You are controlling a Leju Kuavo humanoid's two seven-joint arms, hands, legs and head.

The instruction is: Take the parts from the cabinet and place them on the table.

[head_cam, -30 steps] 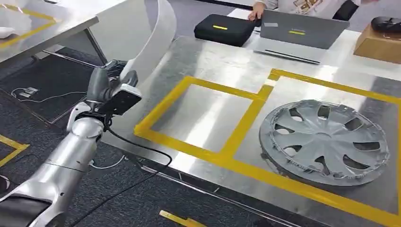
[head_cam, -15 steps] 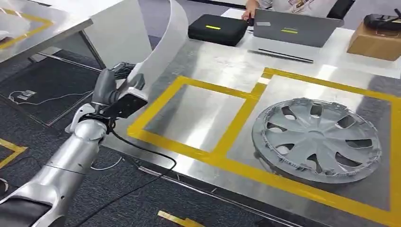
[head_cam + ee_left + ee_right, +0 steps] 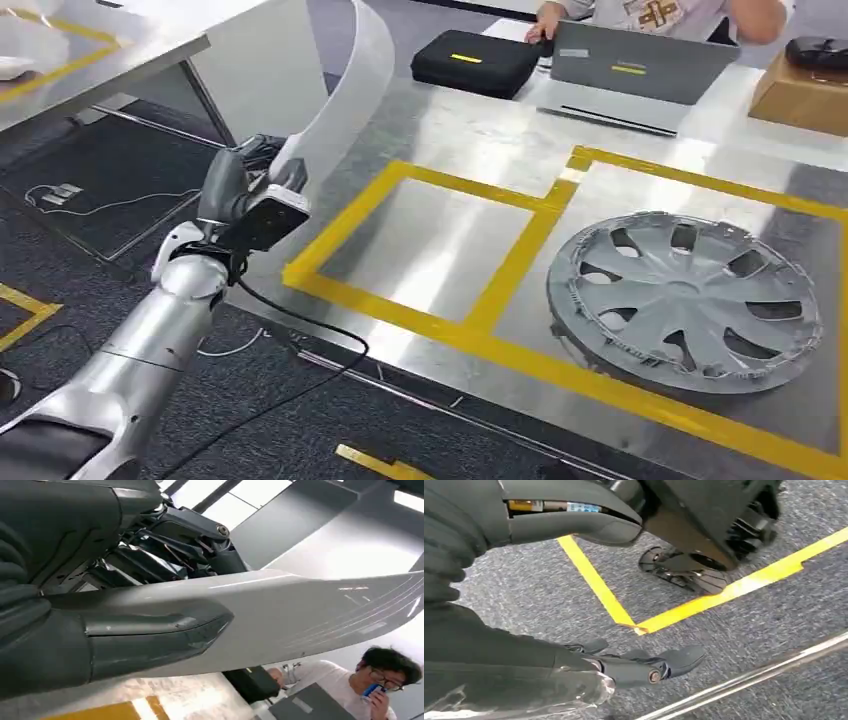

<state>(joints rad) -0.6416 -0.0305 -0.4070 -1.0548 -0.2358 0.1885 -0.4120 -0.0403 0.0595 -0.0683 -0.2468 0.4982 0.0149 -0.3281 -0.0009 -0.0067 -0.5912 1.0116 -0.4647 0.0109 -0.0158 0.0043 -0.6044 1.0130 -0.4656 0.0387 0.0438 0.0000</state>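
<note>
While the head view was taken, the left hand (image 3: 243,175) was seen clamped on the lower end of a long, curved, pale grey trim panel (image 3: 340,90), held upright just off the near-left edge of the metal tabletop (image 3: 470,130). The panel rose from the hand and arched over toward the tabletop. Two squares were marked on the tabletop in yellow tape (image 3: 520,260); the left one was bare, and a grey wheel cover (image 3: 685,300) lay flat in the right one. At the far edge a black case (image 3: 475,60), a grey laptop (image 3: 640,62) and a brown box (image 3: 800,95) were set, with a person (image 3: 660,12) seated behind them. A second table (image 3: 90,55) was seen at upper left.

From the left wrist view, the panel (image 3: 300,615) was shown pinched between the thick grey thumb (image 3: 150,630) and the darker fingers (image 3: 165,560) behind it. The person (image 3: 370,685) was seen beyond, holding a blue object to the face.

From the right wrist view, the right hand (image 3: 644,667) was seen hanging over grey carpet (image 3: 774,630) crossed by yellow floor tape (image 3: 704,605), nothing held, fingers loosely extended and apart from the thumb (image 3: 574,520).
</note>
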